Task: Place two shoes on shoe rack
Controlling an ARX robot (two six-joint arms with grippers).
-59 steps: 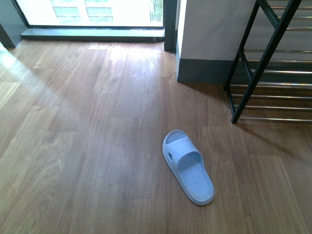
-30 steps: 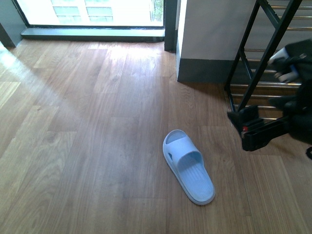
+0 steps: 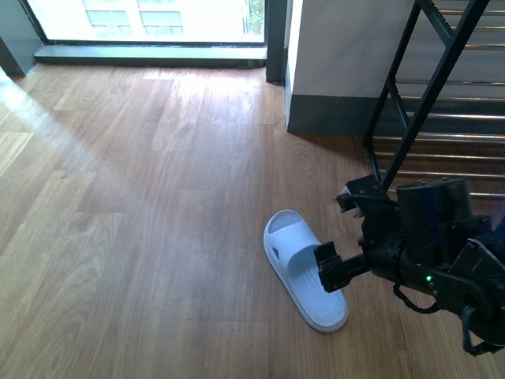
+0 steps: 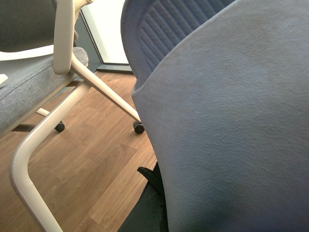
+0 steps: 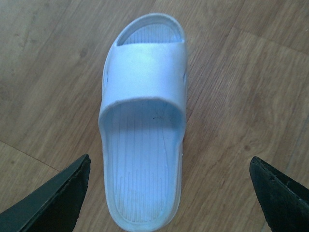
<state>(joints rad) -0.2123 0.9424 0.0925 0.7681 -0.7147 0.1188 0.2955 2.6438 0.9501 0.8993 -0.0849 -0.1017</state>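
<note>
A pale blue slide [image 3: 304, 268] lies on the wooden floor, its heel end nearest me. My right gripper [image 3: 345, 235] hangs open just to the right of it. In the right wrist view that slide [image 5: 145, 121] lies sole down below the gripper [image 5: 169, 193], with its heel between the two spread black fingertips [image 5: 63, 193] and touching neither. A second pale blue slide [image 4: 231, 121] fills most of the left wrist view. My left gripper [image 4: 166, 193] is shut on it and only one dark finger [image 4: 150, 180] shows. The shoe rack [image 3: 442, 95] stands at the far right.
A white wall corner with a grey skirting board [image 3: 331, 114] stands next to the rack. A window sill [image 3: 150, 54] runs along the far edge of the floor. A grey office chair with a white frame and castors [image 4: 63, 87] is near the left arm.
My right arm has come into the front view from the right and moved down and left, until its open gripper is over the heel end of the slide on the floor. That slide has not moved.
</note>
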